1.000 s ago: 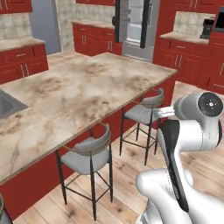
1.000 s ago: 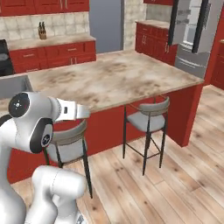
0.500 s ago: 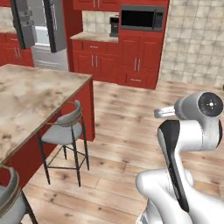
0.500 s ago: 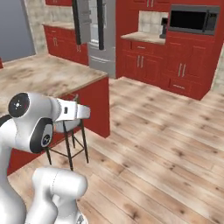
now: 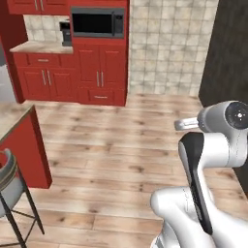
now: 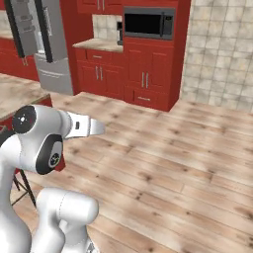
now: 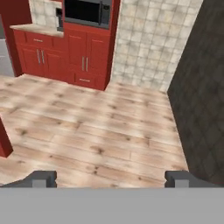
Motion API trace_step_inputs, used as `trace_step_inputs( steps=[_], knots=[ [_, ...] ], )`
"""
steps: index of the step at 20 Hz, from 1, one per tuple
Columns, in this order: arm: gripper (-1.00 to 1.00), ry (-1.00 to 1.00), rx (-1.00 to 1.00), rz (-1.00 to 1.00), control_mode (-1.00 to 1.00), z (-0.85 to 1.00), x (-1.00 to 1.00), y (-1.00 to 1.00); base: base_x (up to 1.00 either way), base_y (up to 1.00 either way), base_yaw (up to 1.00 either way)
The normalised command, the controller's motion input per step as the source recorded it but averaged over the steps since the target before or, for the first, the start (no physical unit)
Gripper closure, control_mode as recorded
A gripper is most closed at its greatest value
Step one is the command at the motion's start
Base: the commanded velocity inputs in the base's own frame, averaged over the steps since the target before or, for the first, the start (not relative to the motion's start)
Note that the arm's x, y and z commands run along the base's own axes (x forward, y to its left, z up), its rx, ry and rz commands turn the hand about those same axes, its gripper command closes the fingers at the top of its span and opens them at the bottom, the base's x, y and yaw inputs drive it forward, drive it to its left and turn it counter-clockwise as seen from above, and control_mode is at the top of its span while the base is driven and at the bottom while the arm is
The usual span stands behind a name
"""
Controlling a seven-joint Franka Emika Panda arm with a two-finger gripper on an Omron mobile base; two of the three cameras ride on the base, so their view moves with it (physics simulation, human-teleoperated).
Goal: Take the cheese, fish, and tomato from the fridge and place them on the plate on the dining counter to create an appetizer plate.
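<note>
My gripper [image 7: 111, 178] is open, its two dark fingertips [image 7: 43, 177] wide apart with nothing between them, and it looks down over bare wooden floor. The fridge [image 6: 37, 39] stands at the far left of the right base view, its dark doors swung open above a silver lower front. A corner of the dining counter [image 5: 12, 114] with its red base sits at the left edge of the left base view, and its beige top [image 6: 15, 94] shows left of my arm. The cheese, fish, tomato and plate are out of view.
Red cabinets [image 5: 97, 72] with a black microwave [image 5: 97, 22] line the far wall beside a beige tiled wall [image 5: 167, 46]. A dark wall [image 7: 201, 96] rises on the right. A grey stool [image 5: 7, 179] stands by the counter. Wooden floor [image 6: 163, 163] lies ahead.
The whole picture has swung right as the base turned: counter and stools slid off to the left, and the microwave wall came to the centre. The gripper stays open.
</note>
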Motion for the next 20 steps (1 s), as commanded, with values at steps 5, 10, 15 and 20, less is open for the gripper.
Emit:
trace_step_inputs(
  steps=[5, 10, 15, 20],
  knots=[
    [-1.00, 0.00, 0.00, 0.00, 1.00, 0.00, 0.00, 0.00, 1.00, -0.28, 0.05],
    [-1.00, 0.00, 0.00, 0.00, 1.00, 0.00, 0.00, 0.00, 1.00, -0.21, 0.09],
    [-1.00, 0.00, 0.00, 0.00, 1.00, 0.00, 0.00, 0.00, 1.00, -0.24, 0.03],
    [-1.00, 0.00, 0.00, 0.00, 1.00, 0.00, 0.00, 0.00, 1.00, -0.21, 0.08]
  ],
)
